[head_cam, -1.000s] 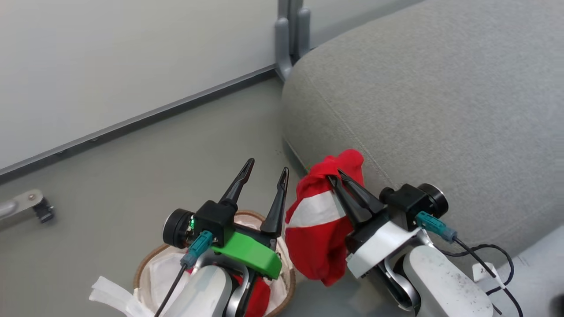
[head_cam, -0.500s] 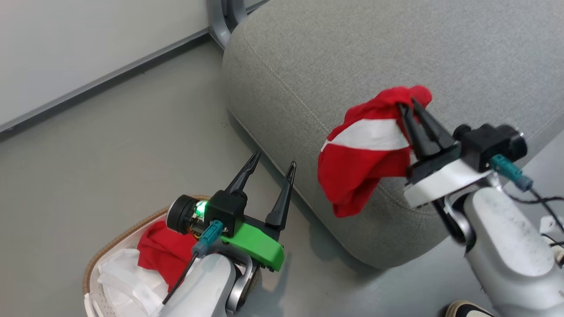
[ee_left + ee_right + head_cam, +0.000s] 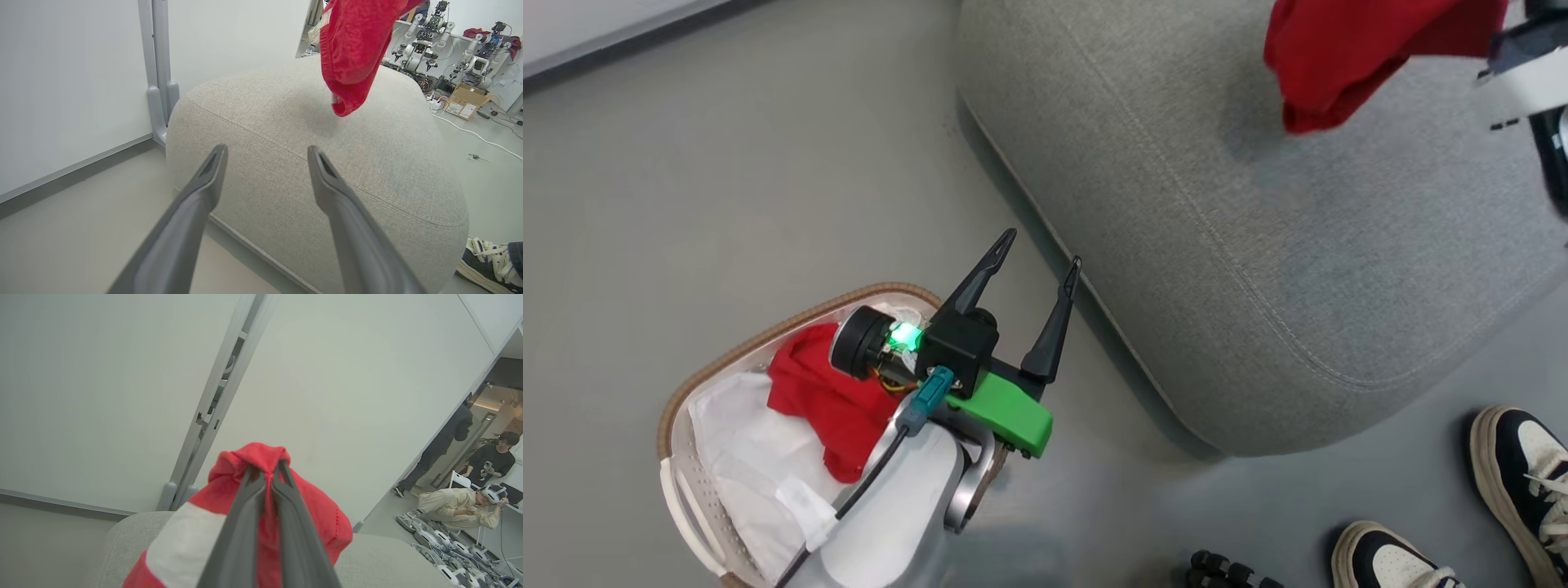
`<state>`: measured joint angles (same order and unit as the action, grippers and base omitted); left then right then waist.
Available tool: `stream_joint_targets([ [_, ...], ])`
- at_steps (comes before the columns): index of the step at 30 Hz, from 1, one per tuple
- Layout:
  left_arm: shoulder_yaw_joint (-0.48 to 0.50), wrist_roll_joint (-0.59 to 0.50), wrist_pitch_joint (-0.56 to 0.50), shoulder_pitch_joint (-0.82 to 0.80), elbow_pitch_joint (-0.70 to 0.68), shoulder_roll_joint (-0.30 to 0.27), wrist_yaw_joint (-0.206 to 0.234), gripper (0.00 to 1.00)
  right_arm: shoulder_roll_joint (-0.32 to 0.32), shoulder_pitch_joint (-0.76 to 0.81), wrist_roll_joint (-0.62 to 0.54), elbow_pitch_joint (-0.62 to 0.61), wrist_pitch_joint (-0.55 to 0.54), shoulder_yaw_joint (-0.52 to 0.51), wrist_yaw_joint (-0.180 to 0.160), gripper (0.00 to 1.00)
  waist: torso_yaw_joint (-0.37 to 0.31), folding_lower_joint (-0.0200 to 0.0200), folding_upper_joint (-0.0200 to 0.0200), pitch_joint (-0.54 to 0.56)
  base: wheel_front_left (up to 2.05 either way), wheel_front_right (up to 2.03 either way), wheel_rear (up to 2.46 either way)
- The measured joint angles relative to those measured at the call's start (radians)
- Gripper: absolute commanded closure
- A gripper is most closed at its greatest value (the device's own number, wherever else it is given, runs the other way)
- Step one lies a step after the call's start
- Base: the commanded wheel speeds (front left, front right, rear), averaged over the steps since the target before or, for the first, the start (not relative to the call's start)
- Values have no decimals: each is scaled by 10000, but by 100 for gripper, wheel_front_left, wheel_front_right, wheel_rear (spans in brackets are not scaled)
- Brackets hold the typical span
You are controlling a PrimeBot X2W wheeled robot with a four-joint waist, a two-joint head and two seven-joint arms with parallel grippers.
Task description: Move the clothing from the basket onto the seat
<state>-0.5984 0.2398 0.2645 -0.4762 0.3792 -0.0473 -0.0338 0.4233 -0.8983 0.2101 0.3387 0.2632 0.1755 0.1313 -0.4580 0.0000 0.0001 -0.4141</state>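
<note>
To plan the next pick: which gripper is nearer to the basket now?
Left. The left gripper hovers open just past the rim of the basket; the right gripper is far off above the seat, shut on the red clothing.

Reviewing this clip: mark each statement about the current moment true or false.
1. The right gripper is shut on a red garment. True.
2. That garment lies spread flat on the seat. False: it hangs bunched from the gripper, over the seat.
3. The left gripper is open and holds nothing. True.
4. The basket is empty. False: a second red garment and a white sheet lie in it.
5. A person's shoes are on the floor near the seat. True.
</note>
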Motion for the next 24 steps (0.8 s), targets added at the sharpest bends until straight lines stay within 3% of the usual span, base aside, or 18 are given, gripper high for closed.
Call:
stream_joint_targets([
  [11,-265,-134,0,-674,-88,-4,240,0,591,-1791,-589,1544,2,-972,2,100,1087,0,0,-1224,0,0,0],
  [21,-347,-182,0,-833,-178,-8,489,0,487,-1956,-2391,3425,4,-3672,0,100,2100,1,-1,-2136,0,0,0],
  [24,-349,-176,0,-827,-188,-8,523,0,173,-1605,-2796,3969,4,-4136,2,100,2365,1,0,-2300,0,0,0],
])
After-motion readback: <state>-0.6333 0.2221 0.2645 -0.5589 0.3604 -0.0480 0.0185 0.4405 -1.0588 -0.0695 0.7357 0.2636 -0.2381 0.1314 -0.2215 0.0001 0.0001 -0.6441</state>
